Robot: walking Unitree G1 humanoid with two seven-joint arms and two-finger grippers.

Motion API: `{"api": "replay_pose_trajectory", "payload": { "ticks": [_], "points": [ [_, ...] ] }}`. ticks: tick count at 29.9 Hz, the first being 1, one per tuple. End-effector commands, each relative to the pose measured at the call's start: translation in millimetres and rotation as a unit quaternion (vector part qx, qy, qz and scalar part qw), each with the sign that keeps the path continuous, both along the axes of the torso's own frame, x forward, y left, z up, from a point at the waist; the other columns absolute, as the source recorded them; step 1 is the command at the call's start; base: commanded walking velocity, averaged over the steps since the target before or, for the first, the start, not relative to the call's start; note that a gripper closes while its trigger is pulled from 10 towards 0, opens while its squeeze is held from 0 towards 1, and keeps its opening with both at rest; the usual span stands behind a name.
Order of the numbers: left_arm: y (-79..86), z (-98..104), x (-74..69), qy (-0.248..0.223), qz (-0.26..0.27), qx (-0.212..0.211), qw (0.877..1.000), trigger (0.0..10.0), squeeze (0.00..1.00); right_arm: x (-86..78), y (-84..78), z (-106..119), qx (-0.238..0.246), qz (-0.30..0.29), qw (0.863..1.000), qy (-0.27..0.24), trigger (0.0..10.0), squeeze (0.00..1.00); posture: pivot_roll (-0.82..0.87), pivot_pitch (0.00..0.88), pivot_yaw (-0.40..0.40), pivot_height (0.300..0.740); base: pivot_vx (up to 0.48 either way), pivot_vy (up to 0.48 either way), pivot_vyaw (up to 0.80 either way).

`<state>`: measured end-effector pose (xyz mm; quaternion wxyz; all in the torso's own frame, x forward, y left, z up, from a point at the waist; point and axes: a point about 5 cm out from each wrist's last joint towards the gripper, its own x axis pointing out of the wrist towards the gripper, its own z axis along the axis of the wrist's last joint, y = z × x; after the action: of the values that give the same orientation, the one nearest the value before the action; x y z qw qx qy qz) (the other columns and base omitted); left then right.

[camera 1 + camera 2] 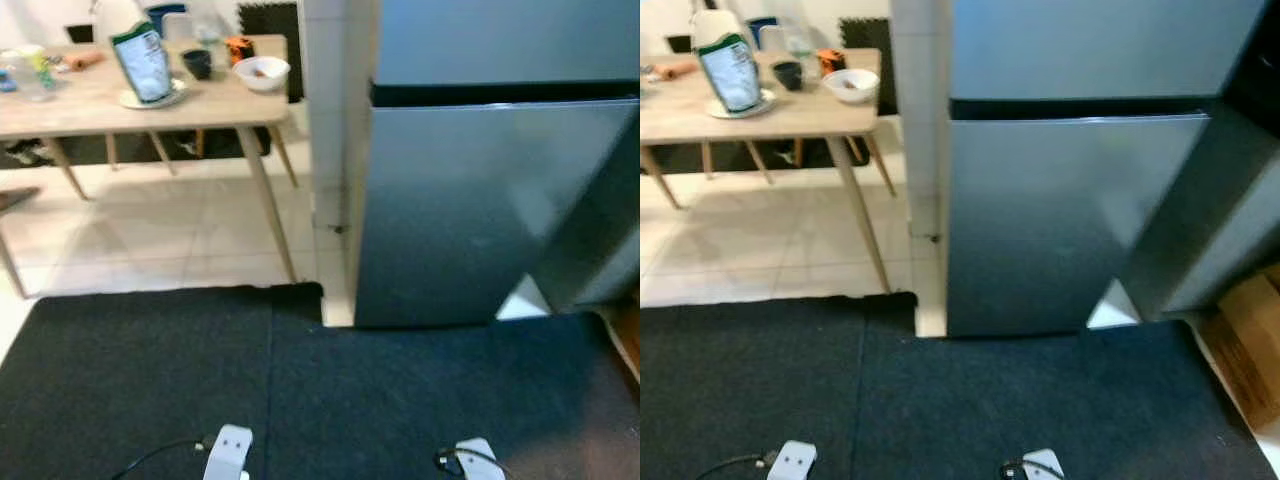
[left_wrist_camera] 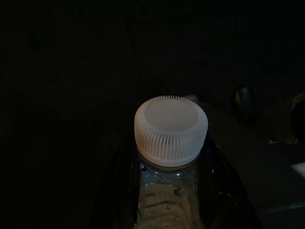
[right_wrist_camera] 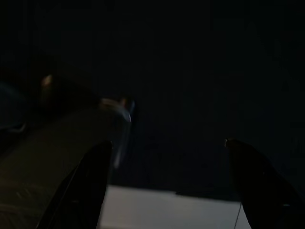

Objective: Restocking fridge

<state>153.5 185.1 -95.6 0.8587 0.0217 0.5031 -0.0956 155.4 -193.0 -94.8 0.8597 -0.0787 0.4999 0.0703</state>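
A clear plastic bottle [image 2: 167, 205] with a white ribbed cap [image 2: 170, 130] sits between the black fingers of my left gripper [image 2: 169, 183], which is shut on its neck; that view is very dark. My right gripper [image 3: 167, 145] stands open with nothing between its fingers [image 3: 90, 181], low over a dark floor. The silver fridge [image 1: 470, 200] stands ahead on the right, with an upper door and a lower door [image 1: 1040, 220], both flat to the front. The white ends of my arms [image 1: 228, 450] show at the bottom edge of the eye views.
A black mat [image 1: 300, 390] covers the floor before the fridge. A wooden table [image 1: 60, 105] at the left back holds a bag [image 1: 145, 60], a white bowl [image 1: 262, 72] and a dark cup [image 1: 197, 62]. A grey slanting panel [image 1: 1210, 220] and a cardboard box [image 1: 1252, 340] are to the right.
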Motion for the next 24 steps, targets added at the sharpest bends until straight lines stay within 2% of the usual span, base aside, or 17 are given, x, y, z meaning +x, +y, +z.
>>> {"api": "replay_pose_trajectory", "payload": {
  "ticks": [1,24],
  "points": [
    [-8.0,-4.6,-9.7,0.021,-0.009,-0.015,1.0,10.0,0.0,-3.6,5.7,-2.2,0.008,0.0,1.0,0.007,10.0,0.0,-0.09,0.076,-0.001,0.74,0.394,0.0,0.0],
    [-7.8,-4.5,-9.8,0.021,-0.016,-0.015,1.0,10.0,0.0,-4.6,1.6,-2.0,0.004,0.003,1.0,0.008,10.0,0.0,-0.09,0.075,-0.005,0.74,0.393,0.0,0.0]
  ]
}}
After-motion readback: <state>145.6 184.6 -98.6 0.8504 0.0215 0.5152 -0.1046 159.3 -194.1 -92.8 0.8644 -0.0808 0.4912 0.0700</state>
